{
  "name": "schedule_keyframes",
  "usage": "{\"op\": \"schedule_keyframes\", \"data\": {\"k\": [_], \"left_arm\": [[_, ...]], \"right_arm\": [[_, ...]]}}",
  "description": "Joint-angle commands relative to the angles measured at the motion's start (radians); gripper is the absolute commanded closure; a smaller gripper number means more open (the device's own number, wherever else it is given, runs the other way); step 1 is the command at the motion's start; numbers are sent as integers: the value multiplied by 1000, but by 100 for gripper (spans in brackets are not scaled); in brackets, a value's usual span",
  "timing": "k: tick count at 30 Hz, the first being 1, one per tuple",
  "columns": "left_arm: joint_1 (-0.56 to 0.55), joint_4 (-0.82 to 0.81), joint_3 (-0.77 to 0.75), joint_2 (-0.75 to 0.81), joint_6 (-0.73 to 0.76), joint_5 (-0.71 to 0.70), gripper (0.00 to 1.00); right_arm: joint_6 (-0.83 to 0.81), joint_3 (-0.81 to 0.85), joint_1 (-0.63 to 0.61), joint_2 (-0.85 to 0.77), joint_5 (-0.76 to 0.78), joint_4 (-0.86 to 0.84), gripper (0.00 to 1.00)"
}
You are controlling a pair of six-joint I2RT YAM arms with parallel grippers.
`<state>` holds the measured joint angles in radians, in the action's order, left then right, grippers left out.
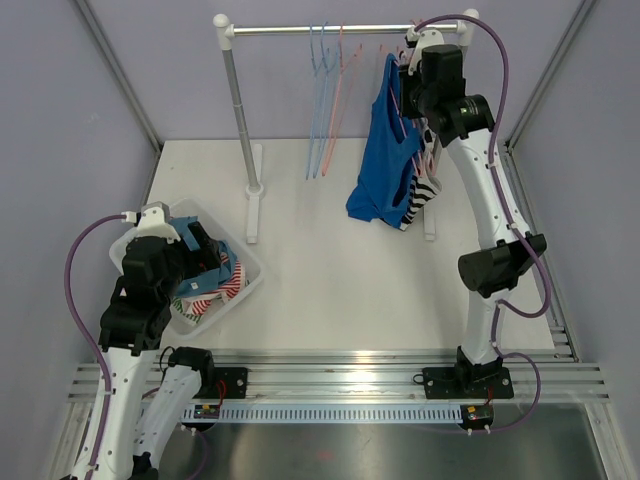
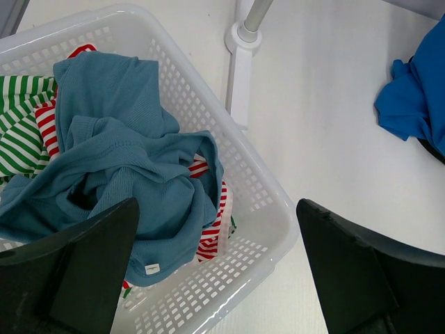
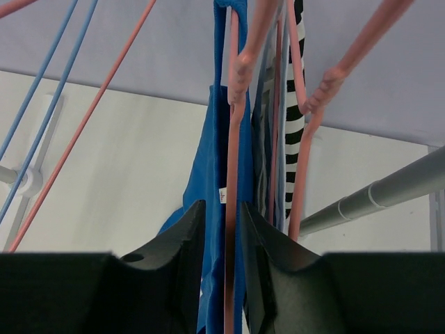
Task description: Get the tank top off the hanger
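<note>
Top external: we look down from above and behind the arm bases (image 1: 455, 380), facing 12 o'clock, far enough to take in the whole table (image 1: 320, 280) and rack (image 1: 238, 120). Left wrist: close, we look down into the basket (image 2: 274, 209), at 8 o'clock of the top view. Right wrist: very close, in among the hangers (image 3: 232, 160) at 1 o'clock. All three catch the blue tank top (image 1: 385, 150).
</note>
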<state>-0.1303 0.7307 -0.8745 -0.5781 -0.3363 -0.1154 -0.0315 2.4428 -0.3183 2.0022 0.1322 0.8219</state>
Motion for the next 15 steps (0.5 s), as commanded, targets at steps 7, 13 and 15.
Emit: {"op": "schedule_keyframes", "data": {"k": [7,13,15], "left_arm": [[-3,-51,8,-3,19,28,1],[-3,-51,6,-3,20,29,1],[-3,-51,6,-3,19,29,1]], "right_arm": [[4,61,-7,1,-8,3,89],[58,82,-7,-40,-52,-3,100],[71,85,-7,-65,-66,-13,100]]}}
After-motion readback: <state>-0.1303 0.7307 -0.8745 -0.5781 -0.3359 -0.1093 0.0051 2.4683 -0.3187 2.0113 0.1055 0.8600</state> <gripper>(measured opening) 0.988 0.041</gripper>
